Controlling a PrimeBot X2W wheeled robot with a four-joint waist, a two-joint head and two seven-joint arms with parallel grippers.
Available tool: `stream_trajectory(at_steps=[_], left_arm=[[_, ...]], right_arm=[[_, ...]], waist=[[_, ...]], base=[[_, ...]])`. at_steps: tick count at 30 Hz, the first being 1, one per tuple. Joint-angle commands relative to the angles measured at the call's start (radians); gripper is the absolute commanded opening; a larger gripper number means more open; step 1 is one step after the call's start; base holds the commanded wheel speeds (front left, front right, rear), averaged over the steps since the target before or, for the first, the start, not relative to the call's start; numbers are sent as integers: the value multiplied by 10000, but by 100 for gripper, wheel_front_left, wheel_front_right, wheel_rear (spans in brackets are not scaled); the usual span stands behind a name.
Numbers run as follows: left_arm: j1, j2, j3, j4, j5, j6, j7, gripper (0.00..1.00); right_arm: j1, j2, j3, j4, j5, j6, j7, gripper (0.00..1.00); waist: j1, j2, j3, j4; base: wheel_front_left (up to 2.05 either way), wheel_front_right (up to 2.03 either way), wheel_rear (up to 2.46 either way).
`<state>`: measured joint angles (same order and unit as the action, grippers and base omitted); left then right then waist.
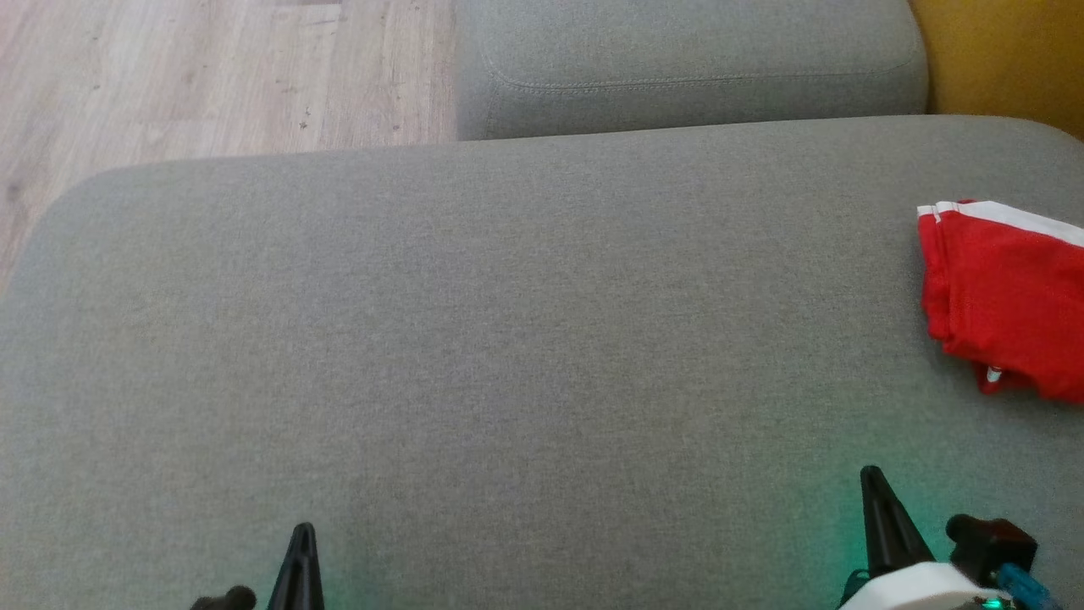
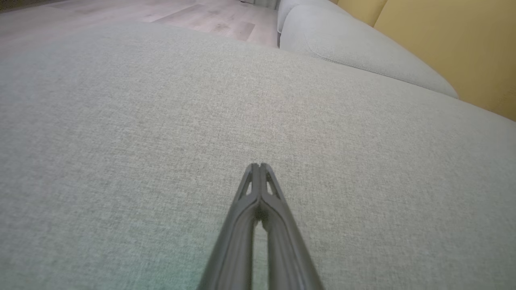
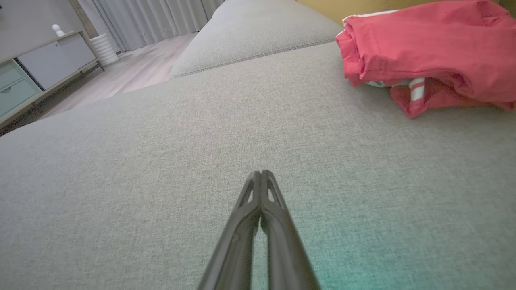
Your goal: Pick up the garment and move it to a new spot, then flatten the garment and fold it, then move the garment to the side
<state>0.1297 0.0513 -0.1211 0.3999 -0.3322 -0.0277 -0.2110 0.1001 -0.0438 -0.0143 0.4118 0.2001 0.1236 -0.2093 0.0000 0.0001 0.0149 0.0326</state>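
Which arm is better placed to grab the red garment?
Right, likely. The right claw sits nearest the red garment at the cushion's right edge; the left claw lies far across the cushion. Both are shut, so it must open first.

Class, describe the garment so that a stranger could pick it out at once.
Start at the broad grey sofa seat and look to its right edge. A bunched garment lies there, bright red with white stripes against plain grey fabric.
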Motion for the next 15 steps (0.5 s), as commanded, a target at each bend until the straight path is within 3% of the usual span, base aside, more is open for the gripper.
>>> stream_trajectory(at_steps=[1, 15], left_arm=[[-373, 1, 220, -348, -300, -59, 69, 0], [-606, -1, 467, -491, -1768, -173, 439, 0]], right_arm=[[-377, -9, -70, -367, 355, 10, 64, 0], [-573, -16, -176, -525, 1971, 17, 433, 0]], waist=[[0, -1, -2, -4], [0, -1, -15, -42]], base=[[0, 0, 0], [0, 0, 0]])
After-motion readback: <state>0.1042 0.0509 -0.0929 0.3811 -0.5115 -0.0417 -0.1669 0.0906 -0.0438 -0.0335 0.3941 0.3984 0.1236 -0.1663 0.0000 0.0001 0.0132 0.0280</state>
